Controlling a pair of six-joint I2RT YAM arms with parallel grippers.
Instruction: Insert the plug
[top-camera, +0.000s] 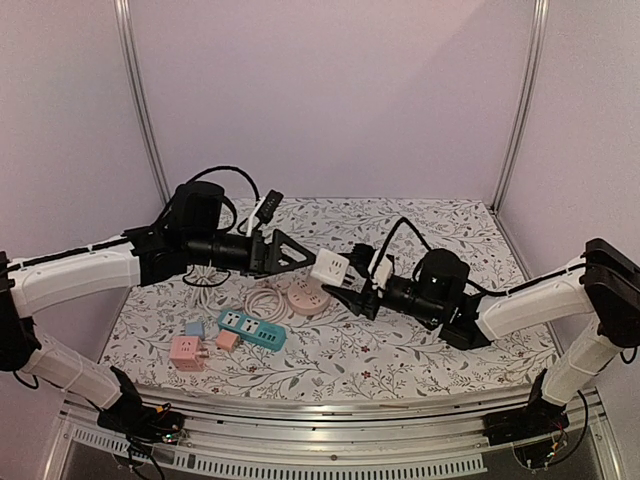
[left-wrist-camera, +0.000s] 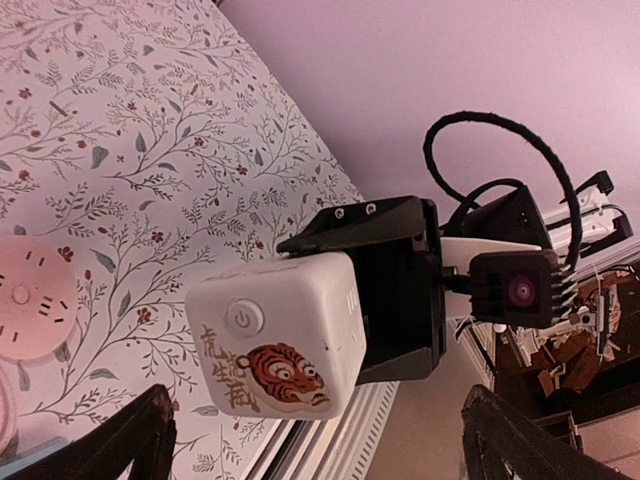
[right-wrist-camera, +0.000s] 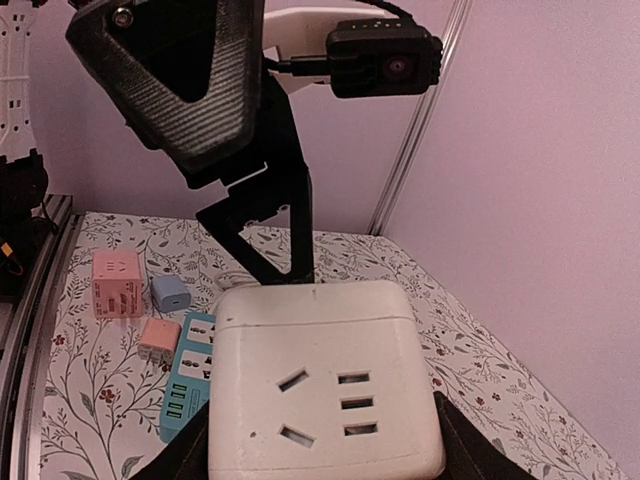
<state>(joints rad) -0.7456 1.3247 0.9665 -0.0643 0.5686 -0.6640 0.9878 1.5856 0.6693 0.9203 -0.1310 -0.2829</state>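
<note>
A white cube socket (top-camera: 330, 267) with a power button and a tiger sticker (left-wrist-camera: 285, 335) hangs in the air over the table's middle. My right gripper (top-camera: 352, 292) is shut on it; in the right wrist view (right-wrist-camera: 325, 462) its socket face (right-wrist-camera: 320, 385) points at the camera, a dark finger on each side. My left gripper (top-camera: 300, 254) is open and empty, its fingertips just left of the cube and level with it. In the left wrist view (left-wrist-camera: 318, 445) its fingers (left-wrist-camera: 140, 435) stand wide apart on either side of the cube. I see no plug in either gripper.
On the flowered table lie a round pink socket (top-camera: 305, 296) with a coiled white cable (top-camera: 262, 300), a teal power strip (top-camera: 252, 329), a small pink plug adapter (top-camera: 227, 340), a blue charger (top-camera: 194, 328) and a pink cube (top-camera: 186, 352).
</note>
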